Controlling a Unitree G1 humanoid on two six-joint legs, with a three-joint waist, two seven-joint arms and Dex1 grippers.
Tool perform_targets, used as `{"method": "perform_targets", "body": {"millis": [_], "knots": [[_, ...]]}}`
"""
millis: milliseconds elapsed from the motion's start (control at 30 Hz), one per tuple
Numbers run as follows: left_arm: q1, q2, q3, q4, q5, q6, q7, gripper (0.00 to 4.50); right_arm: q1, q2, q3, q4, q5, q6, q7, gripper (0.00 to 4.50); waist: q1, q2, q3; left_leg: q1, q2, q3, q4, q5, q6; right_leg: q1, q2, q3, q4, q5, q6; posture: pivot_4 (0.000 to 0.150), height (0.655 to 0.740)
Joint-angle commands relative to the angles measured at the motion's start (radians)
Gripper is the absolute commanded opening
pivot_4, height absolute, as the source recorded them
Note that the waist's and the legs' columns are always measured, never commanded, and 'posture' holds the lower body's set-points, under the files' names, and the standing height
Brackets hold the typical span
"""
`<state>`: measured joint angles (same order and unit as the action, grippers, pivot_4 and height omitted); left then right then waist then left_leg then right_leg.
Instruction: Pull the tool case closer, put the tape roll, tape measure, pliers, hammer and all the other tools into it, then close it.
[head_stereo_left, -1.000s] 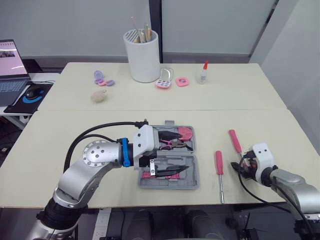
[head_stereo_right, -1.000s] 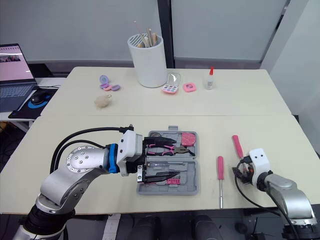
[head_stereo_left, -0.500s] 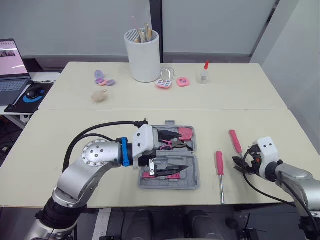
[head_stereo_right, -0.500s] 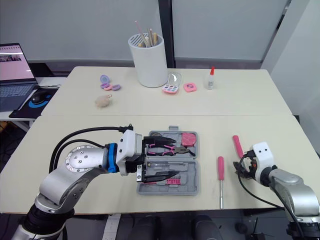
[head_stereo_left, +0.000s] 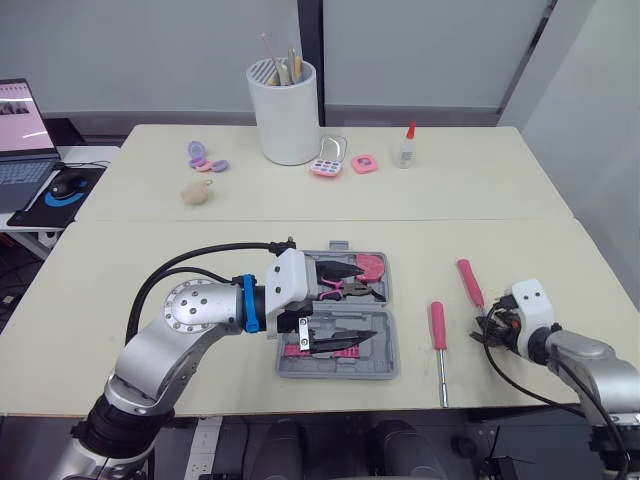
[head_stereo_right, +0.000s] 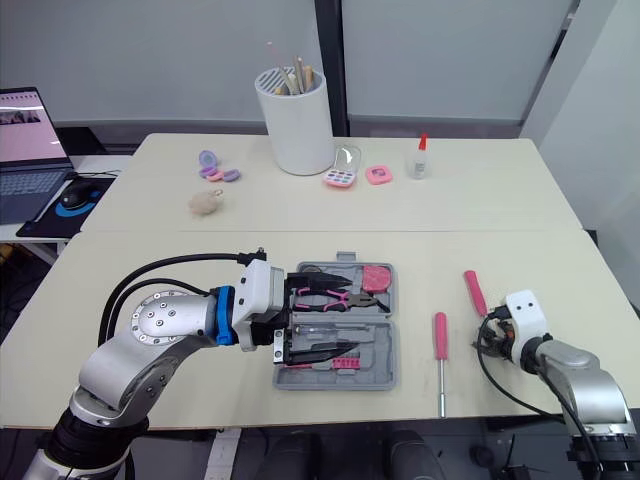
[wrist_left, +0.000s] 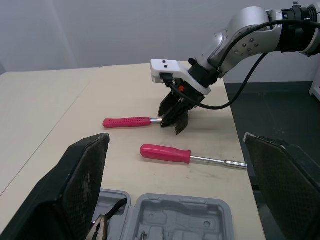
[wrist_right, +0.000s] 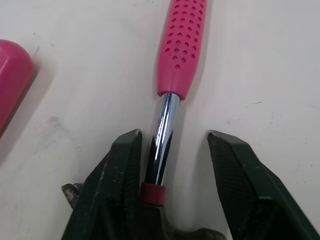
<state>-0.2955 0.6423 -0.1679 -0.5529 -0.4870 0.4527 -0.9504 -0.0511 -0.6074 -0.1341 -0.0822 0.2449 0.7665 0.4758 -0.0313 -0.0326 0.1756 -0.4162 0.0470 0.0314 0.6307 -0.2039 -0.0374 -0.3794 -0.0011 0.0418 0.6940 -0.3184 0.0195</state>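
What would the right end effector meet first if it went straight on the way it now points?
Probably the table top: the pink dotted handle's chrome shaft lies between the open fingers of the right end effector, which points down at the table just below.

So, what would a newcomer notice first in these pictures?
The open grey plastic tool case in the middle of the cream table, with the left claw spread wide over it. Next, the right claw by the right edge, fingers open either side of the steel shaft of a pink-handled tool.
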Motion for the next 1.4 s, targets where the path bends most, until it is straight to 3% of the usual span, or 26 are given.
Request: {"method": "perform_targets", "body": {"millis": [33, 233, 467, 567, 667, 833, 1100, 1400], "knots": [[0.000, 0.004, 0.013, -0.041, -0.009, -0.004, 0.006, 4.50, 0.020, -0.003, 0.013, -0.015, -0.011, -0.011, 0.009, 1.23, 0.000, 0.000, 0.000, 0.000, 0.000, 0.000, 0.000, 0.000, 0.000, 0.000, 0.000, 0.000, 0.000, 0.000, 0.000, 0.150, 0.7400], [0.002, 0.003, 0.013, -0.035, -0.003, -0.016, 0.003, 4.50, 0.042, -0.008, 0.013, -0.039, -0.024, -0.051, 0.008, 0.20, 0.000, 0.000, 0.000, 0.000, 0.000, 0.000, 0.000, 0.000, 0.000, 0.000, 0.000, 0.000, 0.000, 0.000, 0.000, 0.150, 0.7400], [0.004, 0.001, 0.039, -0.005, 0.018, -0.078, -0.002, 4.50, 0.038, -0.044, -0.014, -0.103, -0.034, -0.080, 0.022, 0.20, 0.001, 0.000, 0.000, 0.000, 0.000, 0.000, 0.000, 0.000, 0.000, 0.000, 0.000, 0.000, 0.000, 0.000, 0.000, 0.150, 0.7400], [0.014, -0.002, 0.103, 0.044, 0.005, -0.159, -0.024, 4.50, 0.030, -0.148, 0.056, -0.171, -0.068, -0.122, 0.124, 0.20, -0.001, 0.001, 0.000, 0.000, 0.000, 0.001, 0.000, 0.000, 0.000, -0.001, 0.000, 0.001, 0.000, 0.000, 0.000, 0.150, 0.7400], [0.058, 0.051, 0.180, 0.083, -0.032, -0.190, -0.097, 4.50, -0.018, -0.266, 0.136, -0.269, -0.076, -0.144, 0.251, 0.20, -0.007, 0.001, 0.001, 0.000, 0.000, 0.001, 0.000, 0.000, 0.000, -0.001, 0.000, 0.001, 0.001, 0.000, 0.000, 0.150, 0.7400], [0.123, 0.205, 0.270, 0.102, -0.139, -0.112, -0.247, 4.50, -0.183, -0.317, 0.262, -0.401, -0.010, -0.003, 0.385, 0.20, -0.011, 0.001, 0.001, 0.000, 0.002, 0.000, -0.001, 0.000, 0.000, -0.002, 0.003, 0.000, 0.001, -0.001, 0.000, 0.150, 0.7400], [0.235, 0.303, 0.390, 0.148, -0.136, -0.184, -0.381, 4.50, -0.420, -0.288, 0.559, -0.498, -0.093, 0.095, 0.442, 0.20, 0.001, 0.000, 0.002, -0.003, 0.001, 0.001, 0.000, 0.000, 0.000, -0.005, -0.002, 0.000, 0.001, 0.000, -0.001, 0.150, 0.7400], [0.367, 0.356, 0.509, 0.162, -0.124, -0.211, -0.462, 4.50, -0.598, -0.167, 0.787, -0.439, -0.209, 0.151, 0.446, 0.20, -0.001, -0.001, 0.002, -0.005, 0.003, 0.001, 0.000, 0.000, 0.000, -0.008, -0.002, -0.001, 0.003, 0.000, -0.001, 0.150, 0.7400]]}}
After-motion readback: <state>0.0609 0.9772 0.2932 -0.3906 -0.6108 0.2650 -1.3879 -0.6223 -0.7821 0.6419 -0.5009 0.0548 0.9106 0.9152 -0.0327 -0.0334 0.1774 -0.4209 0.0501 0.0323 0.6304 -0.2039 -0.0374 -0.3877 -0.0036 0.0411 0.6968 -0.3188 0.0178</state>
